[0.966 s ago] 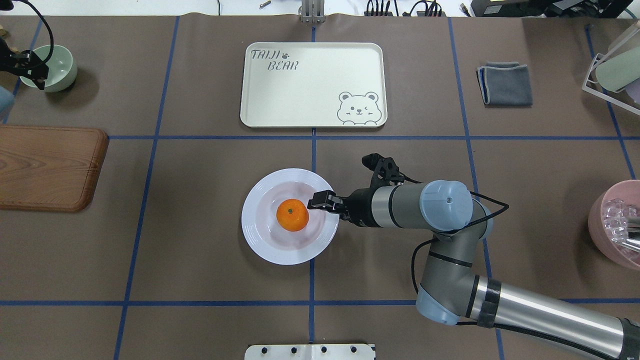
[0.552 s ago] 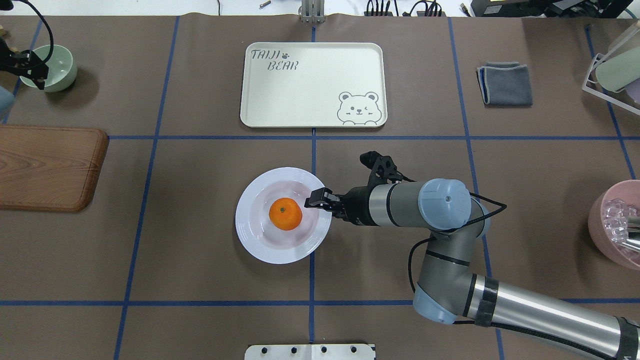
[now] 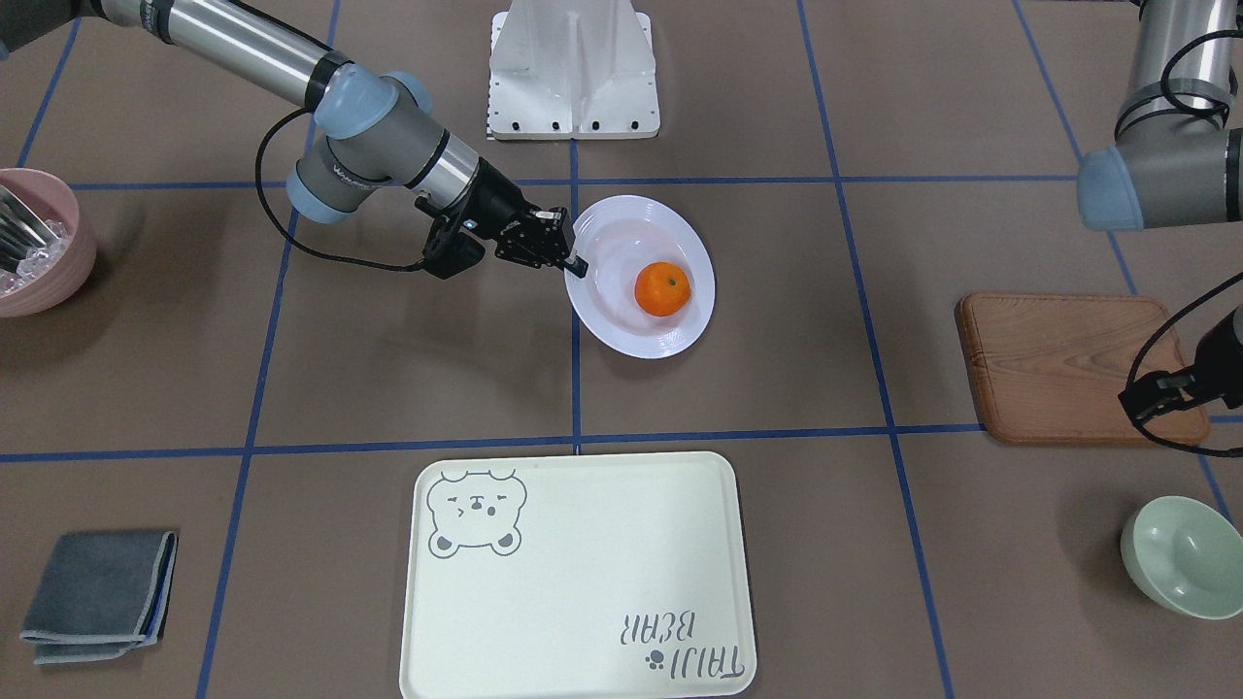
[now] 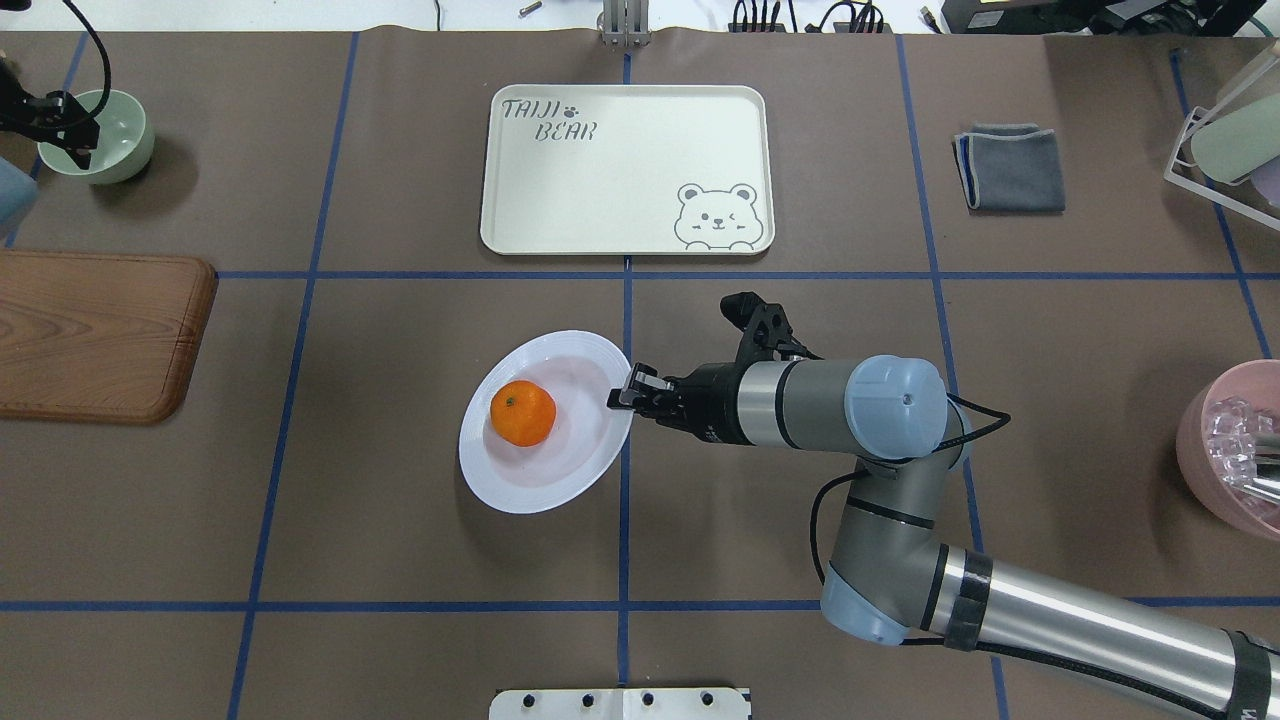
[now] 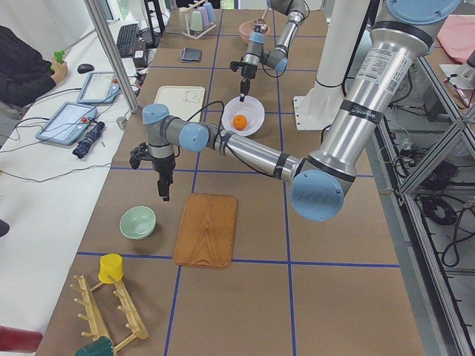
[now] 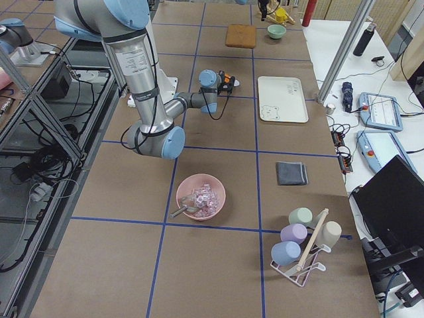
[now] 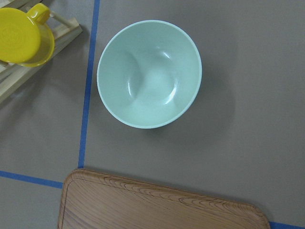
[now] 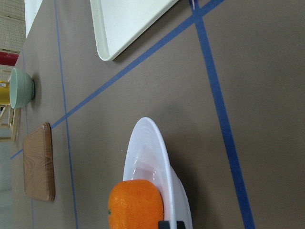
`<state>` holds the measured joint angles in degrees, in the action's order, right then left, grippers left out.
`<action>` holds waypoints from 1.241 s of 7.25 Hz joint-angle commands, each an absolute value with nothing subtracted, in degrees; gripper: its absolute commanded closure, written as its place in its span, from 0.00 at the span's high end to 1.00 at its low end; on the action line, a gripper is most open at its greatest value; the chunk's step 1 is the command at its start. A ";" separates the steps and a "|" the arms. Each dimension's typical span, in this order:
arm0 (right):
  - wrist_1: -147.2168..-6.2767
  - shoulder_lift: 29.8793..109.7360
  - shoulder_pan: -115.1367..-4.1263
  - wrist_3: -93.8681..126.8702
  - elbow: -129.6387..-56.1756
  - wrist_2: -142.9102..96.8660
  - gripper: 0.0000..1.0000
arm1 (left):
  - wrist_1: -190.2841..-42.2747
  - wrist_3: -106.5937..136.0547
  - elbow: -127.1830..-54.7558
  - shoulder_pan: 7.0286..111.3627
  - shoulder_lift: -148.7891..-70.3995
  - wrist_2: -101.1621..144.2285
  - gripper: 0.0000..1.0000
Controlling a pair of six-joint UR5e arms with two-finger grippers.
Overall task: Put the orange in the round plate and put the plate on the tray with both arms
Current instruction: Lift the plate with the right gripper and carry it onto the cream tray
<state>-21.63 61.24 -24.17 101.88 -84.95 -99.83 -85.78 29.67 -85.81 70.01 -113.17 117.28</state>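
Note:
The orange (image 4: pixel 523 413) lies inside the round white plate (image 4: pixel 560 470), toward the side away from my right gripper. My right gripper (image 4: pixel 622 390) is shut on the plate's rim at its right edge. The plate is tilted, its gripped side raised. From across the table, the orange (image 3: pixel 662 288), plate (image 3: pixel 631 233) and right gripper (image 3: pixel 573 260) show the same hold. The right wrist view has the orange (image 8: pixel 136 205) and plate rim (image 8: pixel 147 143) close up. The cream tray (image 4: pixel 625 170) lies bare beyond the plate. My left gripper (image 4: pixel 75 135) hangs over the far left corner; it is open.
A pale-green bowl (image 4: pixel 110 140) sits under the left gripper, with a wooden board (image 4: pixel 95 335) just nearer. A grey cloth (image 4: pixel 1010 167) lies right of the tray. A pink bowl (image 4: pixel 1235 450) and a cup rack (image 4: pixel 1225 140) stand at the right edge.
My right gripper has pulled the plate's rim up and to the left. The plate has tilted and the orange has rolled to its left side. The left gripper has drifted slightly farther away.

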 commanded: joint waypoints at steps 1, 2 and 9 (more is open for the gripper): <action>-19.78 61.00 -24.34 103.62 -86.04 -98.79 0.00 | -85.78 29.71 -85.87 70.05 -113.20 116.72 0.98; -19.78 60.91 -24.52 103.62 -87.09 -98.18 0.00 | -85.78 29.71 -85.87 70.05 -113.20 116.72 0.98; -26.18 54.10 -36.90 111.70 -80.22 -88.17 0.00 | -85.61 29.71 -85.78 69.96 -114.08 116.19 0.98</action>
